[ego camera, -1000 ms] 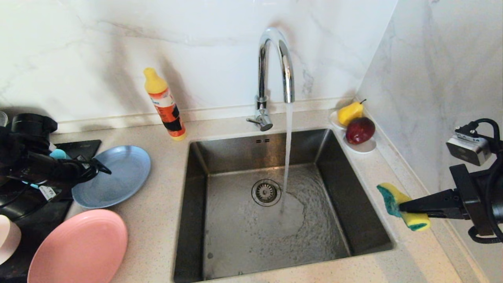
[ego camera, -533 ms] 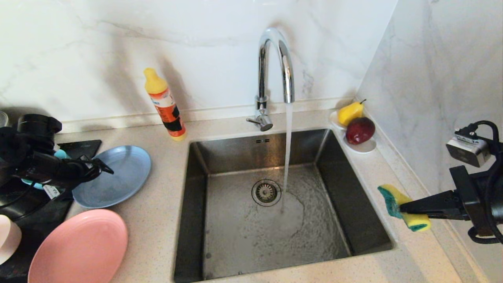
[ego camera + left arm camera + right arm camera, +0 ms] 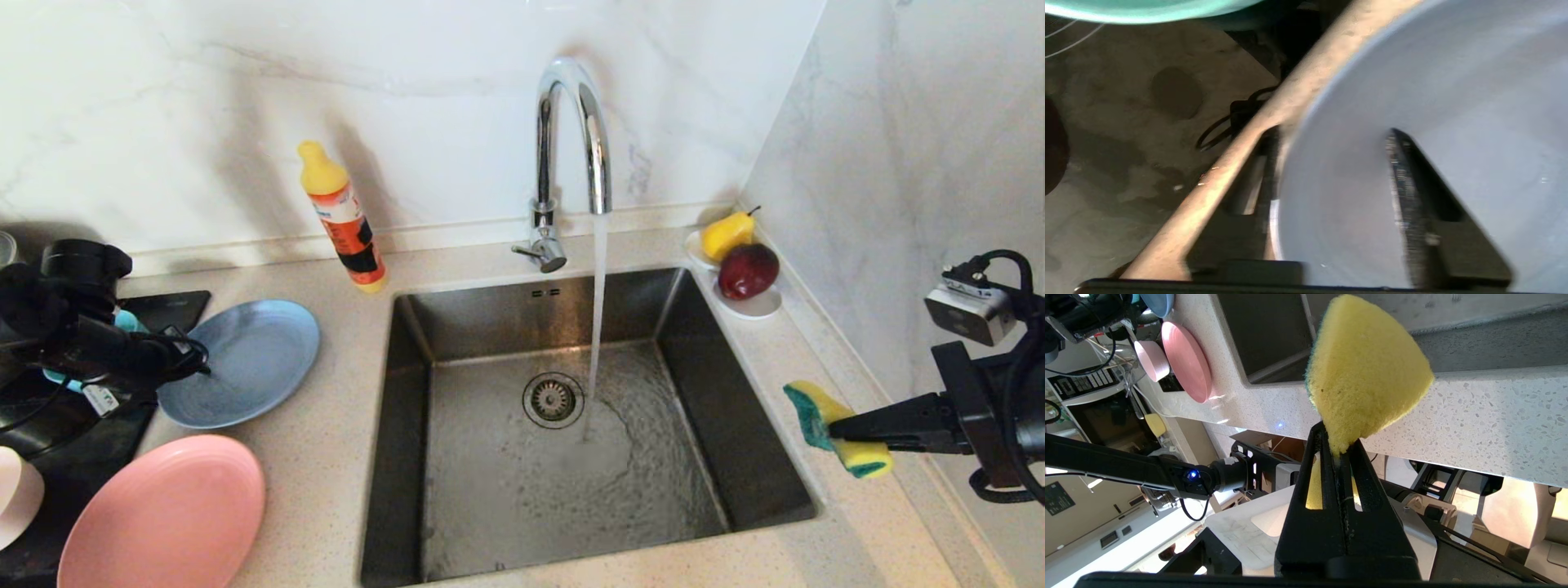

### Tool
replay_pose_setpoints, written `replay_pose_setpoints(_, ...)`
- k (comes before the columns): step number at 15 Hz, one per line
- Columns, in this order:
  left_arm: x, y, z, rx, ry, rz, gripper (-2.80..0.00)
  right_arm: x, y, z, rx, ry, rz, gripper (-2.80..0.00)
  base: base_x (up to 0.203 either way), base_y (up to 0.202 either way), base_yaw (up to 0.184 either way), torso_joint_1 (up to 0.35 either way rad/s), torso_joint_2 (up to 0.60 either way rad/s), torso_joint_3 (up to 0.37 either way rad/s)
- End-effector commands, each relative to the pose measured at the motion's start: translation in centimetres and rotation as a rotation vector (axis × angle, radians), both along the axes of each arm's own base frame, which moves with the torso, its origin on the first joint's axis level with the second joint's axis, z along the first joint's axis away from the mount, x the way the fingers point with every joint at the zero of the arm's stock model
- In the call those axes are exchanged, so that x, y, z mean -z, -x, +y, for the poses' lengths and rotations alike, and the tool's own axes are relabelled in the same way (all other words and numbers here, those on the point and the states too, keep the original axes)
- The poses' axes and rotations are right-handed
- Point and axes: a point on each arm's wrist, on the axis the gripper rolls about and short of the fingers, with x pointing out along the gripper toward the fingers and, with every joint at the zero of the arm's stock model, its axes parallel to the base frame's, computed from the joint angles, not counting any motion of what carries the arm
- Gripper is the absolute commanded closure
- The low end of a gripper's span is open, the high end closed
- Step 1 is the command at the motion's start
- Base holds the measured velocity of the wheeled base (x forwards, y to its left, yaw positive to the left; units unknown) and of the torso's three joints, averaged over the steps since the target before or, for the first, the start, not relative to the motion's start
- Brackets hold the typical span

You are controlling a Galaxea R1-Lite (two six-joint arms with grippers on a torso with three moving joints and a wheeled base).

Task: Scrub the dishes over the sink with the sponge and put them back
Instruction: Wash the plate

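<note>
Dishwashing station, tap running, both arms in frame.
I am seeing the left gripper (image 3: 200,365) reaching over the left rim of the grey-blue plate (image 3: 249,359), its jaws straddling that rim with one finger under and one over; whether they are pinching it yet I cannot tell. My right gripper (image 3: 833,429) is hovering over the counter (image 3: 343,457) just right of the sink (image 3: 739,433), jaws clamped together on the sponge (image 3: 829,425). Water is falling from the faucet (image 3: 571,139) beside the drain. The pink plate (image 3: 167,514) is lying in front of the grey-blue one, a bottle (image 3: 343,216) standing behind.
</note>
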Motion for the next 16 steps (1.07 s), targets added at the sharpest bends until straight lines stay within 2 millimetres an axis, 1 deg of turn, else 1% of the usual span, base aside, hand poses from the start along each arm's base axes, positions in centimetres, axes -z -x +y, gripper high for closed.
replay_pose_setpoints(1, -0.1, 0.5, 0.7, -0.024, 0.002, 0.009, 0.0, 0.0, -0.1, 0.0, -0.003, -0.005, 0.005, 0.0, 0.0, 0.0, 0.0, 0.0, 0.0, 0.0)
replay_pose_setpoints(2, -0.3, 0.6, 0.7, -0.027, 0.001, 0.004, 0.0, -0.1, -0.1, 0.0, -0.007, -0.01, 0.002, 0.0, 0.0, 0.0, 0.0, 0.0, 0.0, 0.0)
replay_pose_setpoints(7, -2.4, 1.5, 1.4, -0.053, -0.009, -0.018, 0.0, -0.1, -0.1, 0.0, -0.01, -0.013, 0.001, 0.0, 0.0, 0.0, 0.0, 0.0, 0.0, 0.0)
replay_pose_setpoints(9, -3.2, 1.9, 1.2, -0.056, -0.012, -0.034, 0.0, -0.1, 0.0, 0.0, -0.011, -0.014, 0.001, 0.0, 0.0, 0.0, 0.0, 0.0, 0.0, 0.0)
replay_pose_setpoints(12, -5.7, 3.0, 0.7, -0.059, -0.032, -0.105, 0.0, -0.3, 0.1, 0.1, -0.013, -0.014, -0.007, 0.0, 0.0, 0.0, 0.0, 0.0, 0.0, 0.0)
replay_pose_setpoints(16, -10.4, 5.5, -0.4, -0.062, -0.069, -0.206, 0.0, -0.2, 0.0, 0.1, -0.013, -0.014, -0.002, 0.0, 0.0, 0.0, 0.0, 0.0, 0.0, 0.0)
